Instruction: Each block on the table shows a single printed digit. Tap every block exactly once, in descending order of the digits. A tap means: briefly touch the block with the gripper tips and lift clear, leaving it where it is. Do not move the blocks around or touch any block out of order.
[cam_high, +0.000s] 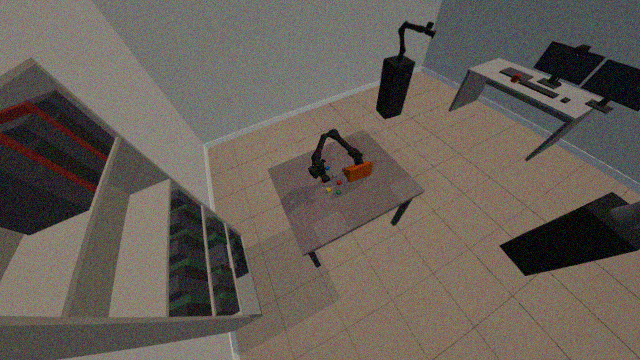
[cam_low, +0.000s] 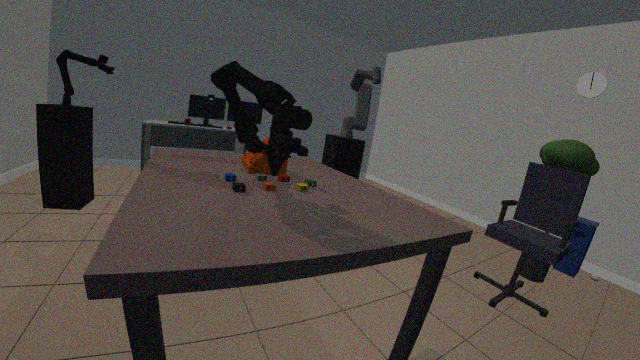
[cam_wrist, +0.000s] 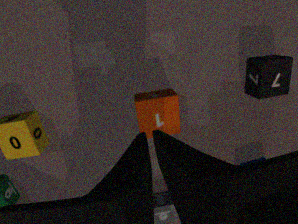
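My gripper (cam_wrist: 149, 137) (cam_low: 276, 169) is shut on nothing and hangs above the table (cam_low: 200, 235) (cam_high: 360, 210). In the wrist view an orange block (cam_wrist: 157, 113) (cam_low: 269, 186) marked 1 lies just beyond the fingertips, apart from them. A black block (cam_wrist: 268, 76) (cam_low: 239, 187) marked 7 lies at the upper right. A yellow block (cam_wrist: 21, 135) (cam_low: 302, 187) marked 0 lies at the left. A green block (cam_wrist: 6, 190) (cam_low: 311, 182) is cut off at the lower left corner. A blue block (cam_wrist: 251, 161) (cam_low: 230, 176) peeks out behind the right finger. A red block (cam_low: 284, 177) and a grey block (cam_low: 262, 177) lie near the arm.
The arm's orange base (cam_high: 358, 171) (cam_low: 255, 161) stands at the back of the table behind the blocks. A black pedestal with another arm (cam_low: 65, 155), a desk with monitors (cam_high: 550, 90) and an office chair (cam_low: 545, 225) stand around the room, away from the table.
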